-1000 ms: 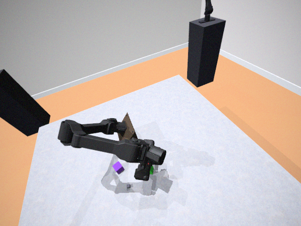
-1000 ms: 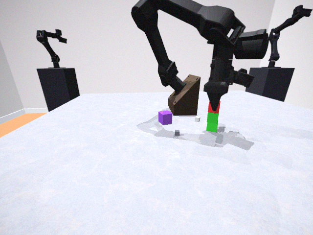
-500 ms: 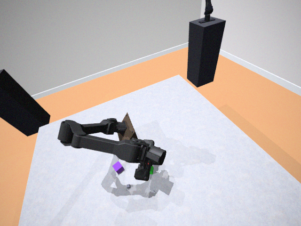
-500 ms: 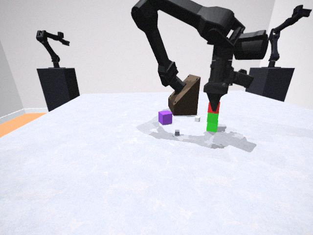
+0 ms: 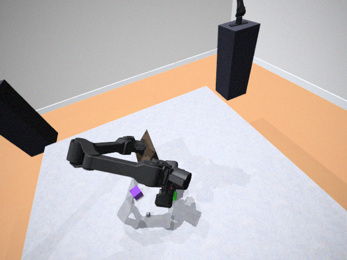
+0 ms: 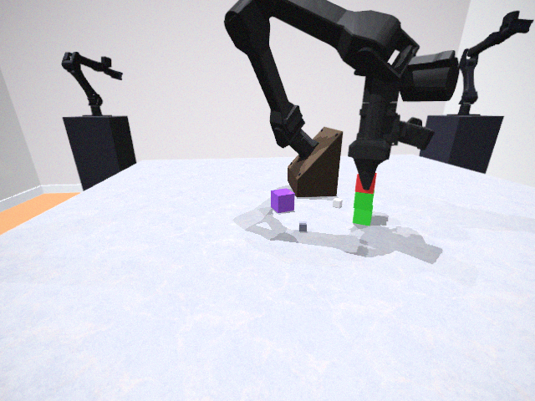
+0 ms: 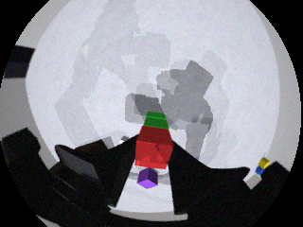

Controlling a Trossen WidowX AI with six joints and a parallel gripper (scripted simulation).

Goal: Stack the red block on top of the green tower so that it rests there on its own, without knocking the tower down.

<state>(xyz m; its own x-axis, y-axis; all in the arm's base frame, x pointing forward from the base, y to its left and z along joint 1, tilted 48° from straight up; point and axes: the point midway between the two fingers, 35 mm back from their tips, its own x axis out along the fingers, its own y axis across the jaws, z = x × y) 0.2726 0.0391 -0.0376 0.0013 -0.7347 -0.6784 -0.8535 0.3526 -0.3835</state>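
The green tower point(image 6: 363, 209) point(image 5: 174, 195) point(image 7: 155, 120) is two green blocks, one on the other, standing upright. The red block point(image 6: 372, 182) point(image 7: 153, 148) sits directly above it in the exterior view, with no gap visible between them and its edges nearly in line with the tower's. My gripper point(image 6: 366, 186) point(image 7: 153, 139) points down and is shut on the red block, one finger on each side in the wrist view. In the top view the arm hides the fingers and most of the red block.
A purple cube point(image 5: 136, 192) point(image 6: 282, 200) point(image 7: 148, 178) lies toward the arm's base side. A small grey cube point(image 5: 148, 214) point(image 6: 303, 226) and a small white cube point(image 6: 337, 202) lie near the tower. The brown wedge mount point(image 6: 319, 172) stands behind them.
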